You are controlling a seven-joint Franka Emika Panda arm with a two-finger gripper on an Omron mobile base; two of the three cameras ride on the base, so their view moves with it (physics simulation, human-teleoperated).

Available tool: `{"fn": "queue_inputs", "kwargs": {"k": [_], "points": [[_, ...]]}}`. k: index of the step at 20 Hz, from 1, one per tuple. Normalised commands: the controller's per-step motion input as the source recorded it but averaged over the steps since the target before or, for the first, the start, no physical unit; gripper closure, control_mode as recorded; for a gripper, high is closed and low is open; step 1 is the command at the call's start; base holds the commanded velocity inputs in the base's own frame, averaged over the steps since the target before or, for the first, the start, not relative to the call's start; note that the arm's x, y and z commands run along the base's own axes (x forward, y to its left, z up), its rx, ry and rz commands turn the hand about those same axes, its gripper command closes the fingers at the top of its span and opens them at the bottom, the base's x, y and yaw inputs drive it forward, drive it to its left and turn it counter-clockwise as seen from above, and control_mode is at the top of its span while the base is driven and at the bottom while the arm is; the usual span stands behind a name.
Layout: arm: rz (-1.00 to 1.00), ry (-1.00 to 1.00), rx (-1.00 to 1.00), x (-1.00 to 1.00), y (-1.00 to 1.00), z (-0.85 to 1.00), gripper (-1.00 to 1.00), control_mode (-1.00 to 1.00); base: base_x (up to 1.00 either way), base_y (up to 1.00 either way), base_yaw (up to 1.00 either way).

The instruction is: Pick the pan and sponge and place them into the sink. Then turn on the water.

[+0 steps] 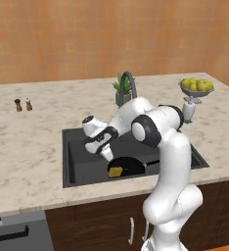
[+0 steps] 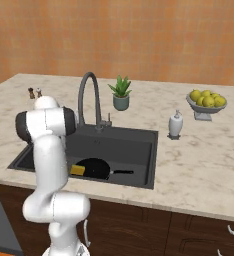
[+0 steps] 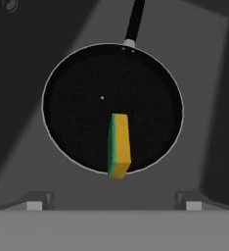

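Observation:
The black pan lies on the floor of the dark sink, its handle pointing away from the hand. The green and yellow sponge rests tilted on its edge inside the pan, at the rim nearest the hand. My gripper hangs a little above the sponge, open, with nothing between its fingers. From the base cameras the pan and sponge sit near the basin's front wall, under the gripper. The arched faucet stands behind the basin. The water is out of view.
A potted plant stands behind the sink, with a white soap dispenser and a bowl of lemons to its right. Two small shakers stand on the counter at the far left.

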Motion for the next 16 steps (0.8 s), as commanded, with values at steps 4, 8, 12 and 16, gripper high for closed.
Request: {"fn": "queue_inputs", "kwargs": {"k": [4,8,12,16], "points": [[0.07,-0.01,0.00,-0.45,-0.01,1.00,-1.00,-1.00,0.00,0.00,0.00],[0.10,-0.16,0.02,-0.95,0.00,0.84,-1.00,-1.00,0.00,0.00,0.00],[0.13,-0.27,0.00,-0.88,-0.07,0.91,-1.00,-1.00,0.00,0.00,0.00],[0.15,-0.16,0.01,-0.87,-0.17,1.00,-1.00,-1.00,0.00,0.00,0.00]]}}
